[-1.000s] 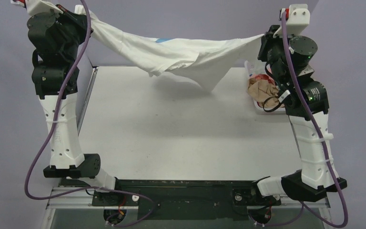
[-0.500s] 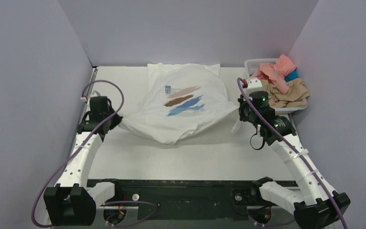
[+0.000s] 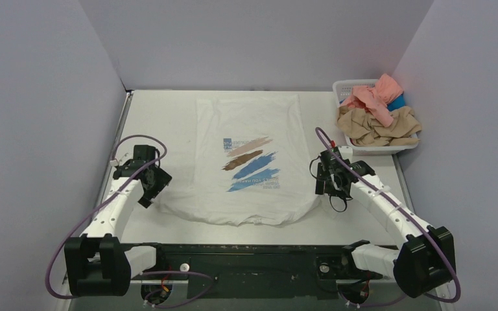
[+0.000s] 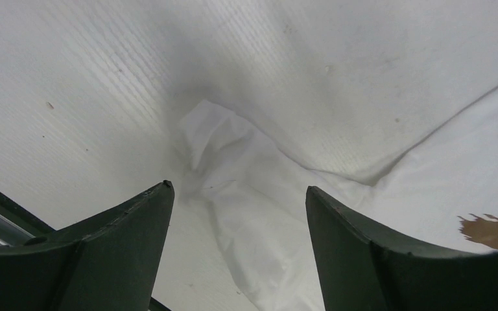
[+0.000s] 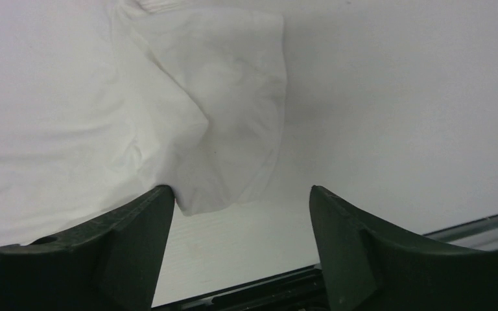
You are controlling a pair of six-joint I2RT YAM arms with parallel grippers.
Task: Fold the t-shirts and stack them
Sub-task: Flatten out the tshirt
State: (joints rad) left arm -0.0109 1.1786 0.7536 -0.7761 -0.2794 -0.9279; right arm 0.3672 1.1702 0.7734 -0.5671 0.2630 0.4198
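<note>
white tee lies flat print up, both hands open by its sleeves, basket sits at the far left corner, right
Not quite. The basket sits at the far right corner, as the top view shows. The rest holds: the white tee lies flat, print up, and the left hand and right hand are open by its sleeves.

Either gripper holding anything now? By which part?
Nothing is held. The left gripper and right gripper are both open by the sleeves of the white t-shirt, which lies on the table.
</note>
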